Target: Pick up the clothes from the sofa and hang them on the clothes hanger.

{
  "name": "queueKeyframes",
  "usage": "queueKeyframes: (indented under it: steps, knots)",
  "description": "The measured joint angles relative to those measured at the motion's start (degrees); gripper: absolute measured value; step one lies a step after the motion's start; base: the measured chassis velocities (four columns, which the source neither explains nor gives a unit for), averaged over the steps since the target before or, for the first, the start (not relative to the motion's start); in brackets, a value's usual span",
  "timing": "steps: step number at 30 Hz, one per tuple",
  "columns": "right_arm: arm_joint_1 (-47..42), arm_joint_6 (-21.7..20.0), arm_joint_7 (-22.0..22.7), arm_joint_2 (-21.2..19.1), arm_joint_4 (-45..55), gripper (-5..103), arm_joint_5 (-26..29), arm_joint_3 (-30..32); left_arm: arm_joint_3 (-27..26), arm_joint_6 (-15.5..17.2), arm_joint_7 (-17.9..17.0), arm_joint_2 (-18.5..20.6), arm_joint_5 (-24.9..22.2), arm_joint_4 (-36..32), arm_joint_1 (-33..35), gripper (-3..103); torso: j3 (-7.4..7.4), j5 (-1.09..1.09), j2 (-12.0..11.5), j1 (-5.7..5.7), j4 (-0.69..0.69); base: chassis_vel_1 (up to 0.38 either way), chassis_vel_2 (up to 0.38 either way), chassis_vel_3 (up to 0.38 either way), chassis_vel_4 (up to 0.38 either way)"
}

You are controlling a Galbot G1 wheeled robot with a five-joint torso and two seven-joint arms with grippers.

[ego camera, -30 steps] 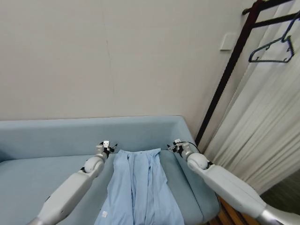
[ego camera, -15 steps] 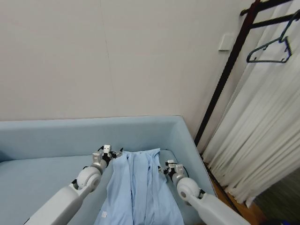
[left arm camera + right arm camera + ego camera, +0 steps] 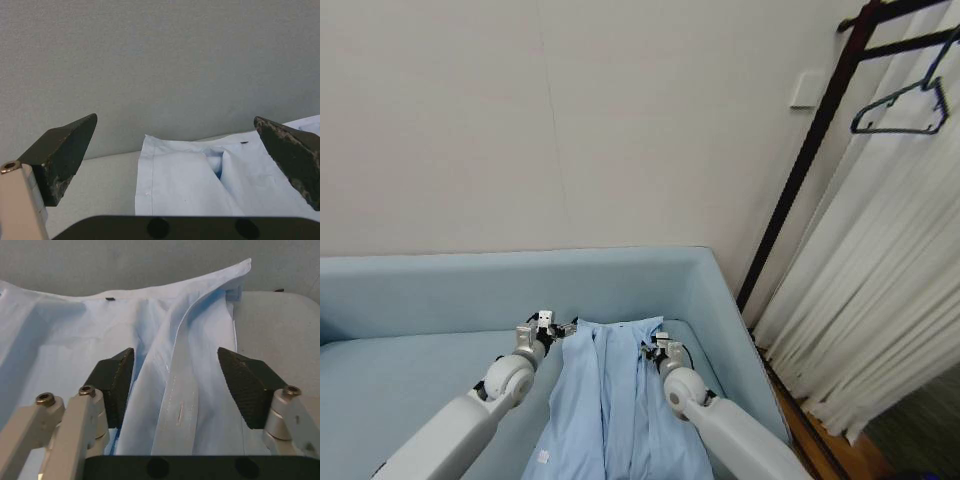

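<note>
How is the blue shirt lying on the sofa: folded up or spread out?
Spread out: the shirt lies flat along the sofa seat, with soft creases, not bundled.

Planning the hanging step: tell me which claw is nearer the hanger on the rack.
Right. The right claw is over the shirt, on the hanger side; the left claw is at its far top corner.

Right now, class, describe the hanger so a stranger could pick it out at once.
Start at the dark rack standing right of the sofa, before the white curtain. High on it hangs the hanger: a thin dark wire outline, bare, unlike the thick rack and pale curtain.
</note>
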Motion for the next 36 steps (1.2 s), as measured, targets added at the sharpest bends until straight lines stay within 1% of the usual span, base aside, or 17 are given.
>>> queueKeyframes:
  steps: [2,5,6,10,13,14,15,17,19,21,22,24,26,27,31,35,36]
  knots:
    - [0.0,0.0,-0.4,0.5,-1.0,54,-0.8,-0.4,0.0,0.0,0.1,0.1,-0.2,0.3,-0.3,100,0.0,0.0,0.0,0.0,-0.01,0.0,0.0,0.0,0.0]
    - [0.0,0.0,-0.7,0.9,-1.6,54,-1.2,-0.9,0.0,0.0,0.1,0.1,-0.3,0.7,-0.5,100,0.0,0.0,0.0,0.0,0.0,0.0,0.0,0.0,0.0]
    - [0.0,0.0,-0.9,1.1,-2.0,51,-1.3,-1.2,0.1,0.0,0.2,0.1,-0.3,0.9,-0.5,100,0.0,0.0,0.0,0.0,0.0,0.0,0.0,0.0,0.0]
    - [0.5,0.0,-1.1,1.9,-4.2,48,-2.0,-1.5,0.1,0.0,0.2,-0.2,-0.3,1.4,-0.7,100,0.0,0.0,0.0,0.0,0.01,0.0,0.0,0.0,0.0]
    - [0.9,0.8,-1.0,2.1,-6.5,33,-2.5,-1.4,0.2,0.0,0.2,-0.3,-0.3,1.5,-0.7,100,0.0,0.0,0.0,0.0,0.0,0.0,0.0,0.0,0.0]
    - [0.9,0.8,-1.0,2.1,-6.5,33,-2.5,-1.4,0.2,0.0,0.2,-0.3,-0.3,1.5,-0.7,100,0.0,0.0,0.0,0.0,0.0,0.0,0.0,0.0,0.0]
    - [0.9,1.2,-0.9,2.0,-7.0,29,-2.7,-1.2,0.2,0.0,0.2,-0.3,-0.3,1.5,-0.7,100,0.0,0.0,0.0,0.0,0.0,0.0,0.0,0.0,0.0]
    - [0.7,1.8,-0.9,1.8,-7.4,28,-3.0,-0.8,0.3,0.0,0.3,-0.3,-0.3,1.5,-0.8,100,0.0,0.0,0.0,0.0,0.0,0.0,0.0,0.0,0.0]
    - [0.4,1.9,-0.9,1.6,-7.4,19,-2.9,-0.3,0.4,0.0,0.3,-0.3,-0.3,1.7,-1.0,100,0.0,0.0,0.0,0.0,0.0,0.0,0.0,0.0,0.0]
    - [0.4,2.0,-0.9,1.6,-7.5,19,-2.9,-0.2,0.4,0.0,0.4,-0.3,-0.3,1.8,-1.0,100,0.0,0.0,0.0,0.0,0.0,0.0,0.0,0.0,0.0]
    - [0.3,2.2,-0.9,1.5,-7.5,17,-3.1,-0.1,0.6,-0.1,0.4,-0.3,-0.3,1.9,-1.2,100,0.0,0.0,0.0,0.0,0.0,0.0,0.0,0.0,0.0]
    - [0.1,2.4,-0.7,1.4,-7.5,8,-3.1,0.1,0.7,-0.1,0.4,-0.4,-0.3,2.0,-1.4,100,0.0,0.01,0.0,0.0,0.0,0.0,0.0,0.0,0.0]
    - [-0.1,2.5,-0.5,1.3,-7.3,8,-3.2,0.3,0.8,-0.1,0.5,-0.5,-0.3,2.0,-1.5,100,0.0,0.01,0.0,0.0,0.0,0.0,0.0,0.0,0.0]
    - [-0.1,2.5,-0.5,1.1,-7.2,2,-3.3,0.4,0.9,-0.1,0.5,-0.5,-0.3,2.0,-1.6,100,0.0,0.01,0.0,0.0,0.0,0.0,0.0,0.0,0.0]
    - [-0.2,2.6,-0.6,-0.2,-7.5,1,-5.0,0.8,0.9,-0.2,0.5,-0.6,-0.1,2.0,-1.5,100,0.0,0.01,0.0,0.0,0.01,0.0,0.0,0.0,0.0]
    - [0.8,2.8,-2.6,-2.7,-8.9,0,-7.7,1.0,0.5,-0.5,0.5,-0.5,-0.1,1.7,-1.1,100,0.0,0.01,0.0,0.0,0.0,0.0,0.0,0.0,0.0]
    - [0.8,2.8,-2.6,-2.7,-8.9,0,-7.7,1.0,0.5,-0.5,0.5,-0.5,-0.1,1.7,-1.1,100,0.0,0.01,0.0,0.0,0.0,0.0,0.0,0.0,0.0]
